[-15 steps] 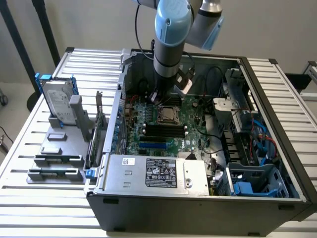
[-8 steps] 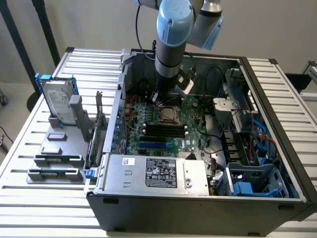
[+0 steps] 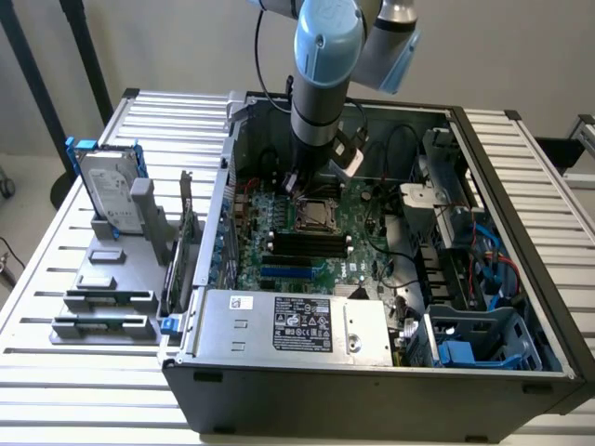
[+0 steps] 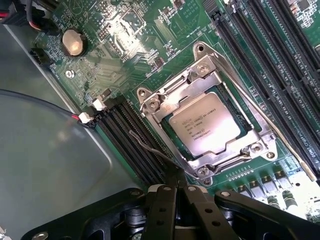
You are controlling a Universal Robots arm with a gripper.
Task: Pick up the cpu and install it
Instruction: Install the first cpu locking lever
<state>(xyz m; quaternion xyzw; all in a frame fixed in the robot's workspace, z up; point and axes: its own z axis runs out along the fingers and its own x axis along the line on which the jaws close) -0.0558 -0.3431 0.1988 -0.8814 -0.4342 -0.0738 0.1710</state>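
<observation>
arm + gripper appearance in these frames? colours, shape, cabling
The arm is a silver-grey tube with rounded pale blue joint caps and a dark lower wrist section. A black cable runs down beside it. The gripper is black metal: two flat linkage bars side by side, with silver screws and pivot pins on a broad black body.

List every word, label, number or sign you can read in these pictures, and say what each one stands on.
None can be quoted with confidence.
CPU in its socket: lines of etched print on the silver top, too faint to read.
Power supply: black label and small white sticker, print too small.
Hard drive on the stand: label text blurred.
Motherboard: white markings, too small to read.
</observation>
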